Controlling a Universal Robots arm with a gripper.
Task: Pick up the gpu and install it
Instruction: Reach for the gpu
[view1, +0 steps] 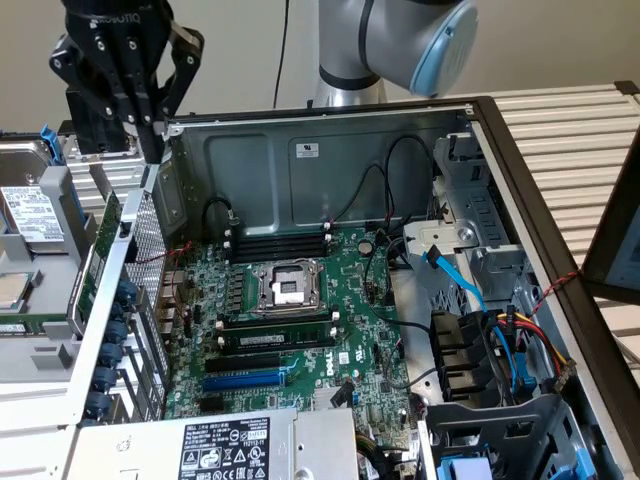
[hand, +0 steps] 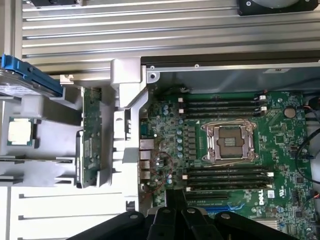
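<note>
The gpu (view1: 103, 245) is a green card standing on edge in a grey holder just outside the case's rear wall, at the exterior view's left. The wrist view looks down on its green edge (hand: 92, 135) between grey ribs. My gripper (view1: 150, 150) hangs above the rear wall's top corner, higher than the card and apart from it. Its black fingers (hand: 167, 215) meet with nothing between them, so the gripper (hand: 175, 195) is shut and holds nothing. The motherboard (view1: 300, 330) lies flat inside the open case, with a blue slot (view1: 245, 380) near its front.
A hard drive with blue rails (view1: 35, 200) and a loose processor chip (hand: 21, 132) sit in the grey tray outside the case. RAM sticks (view1: 275, 240), an open CPU socket (view1: 287, 287), the power supply (view1: 240, 445) and blue cables (view1: 460, 285) crowd the case.
</note>
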